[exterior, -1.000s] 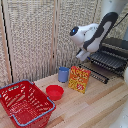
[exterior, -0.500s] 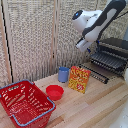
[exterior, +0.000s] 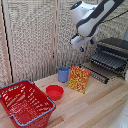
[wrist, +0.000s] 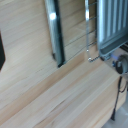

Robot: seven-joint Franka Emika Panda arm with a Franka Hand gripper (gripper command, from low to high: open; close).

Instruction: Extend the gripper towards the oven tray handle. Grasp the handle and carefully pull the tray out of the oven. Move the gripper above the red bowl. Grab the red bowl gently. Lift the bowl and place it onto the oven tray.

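Light wooden table (exterior: 95, 107) carrying a handful of kitchen items.

On the table, from the exterior view's left: a red plastic basket (exterior: 25, 103) at the near corner, the red bowl (exterior: 54, 92) just beside it, a blue cup (exterior: 63, 74) behind the bowl, an upright orange box (exterior: 79, 79) near the cup, and the oven (exterior: 111, 56) at the right, its door lowered and its tray (exterior: 106, 60) drawn out.
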